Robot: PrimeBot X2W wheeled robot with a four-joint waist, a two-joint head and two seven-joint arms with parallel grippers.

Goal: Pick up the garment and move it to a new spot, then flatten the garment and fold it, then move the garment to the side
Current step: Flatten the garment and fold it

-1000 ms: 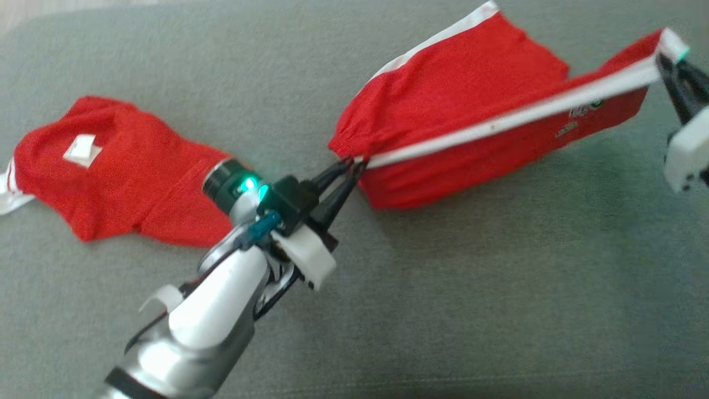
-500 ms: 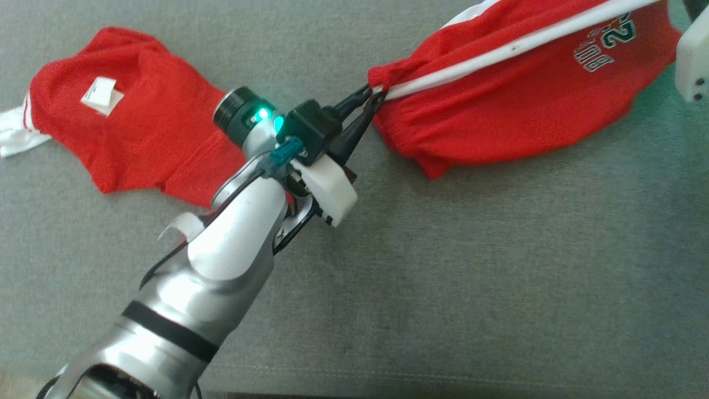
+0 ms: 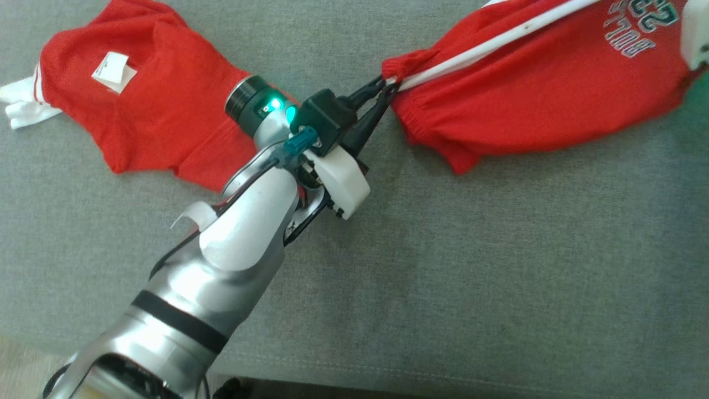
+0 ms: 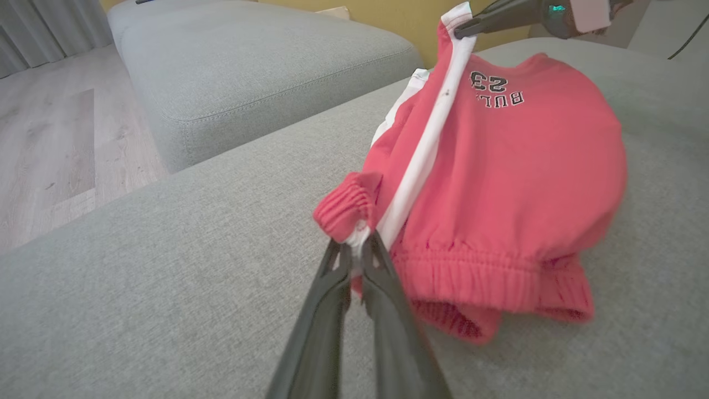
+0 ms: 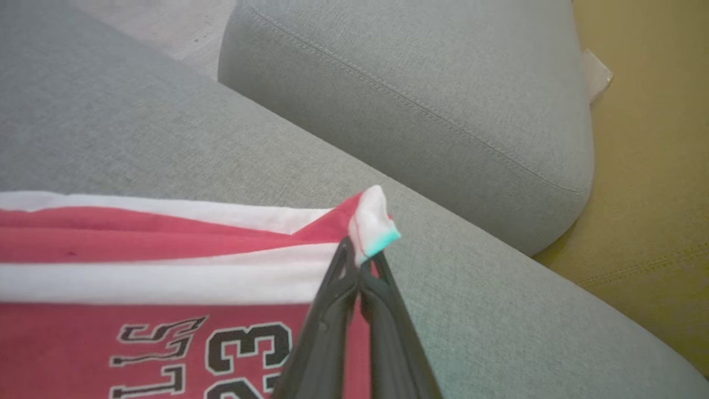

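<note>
Red shorts [image 3: 543, 100] held stretched over the grey cushion [image 3: 498, 277], folding under way
A second red garment [image 3: 149, 105] lies at the left; the left hand [image 3: 388, 88] is pinched shut on the waistband corner, the right hand [image 5: 360, 252] clamped on the hem corner at the right; the rest of the folding and setting aside remain

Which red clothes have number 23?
The red shorts with the white side stripe, stretched between the left hand and right hand. The other red garment lies loose on the grey sofa, showing a white label.
</note>
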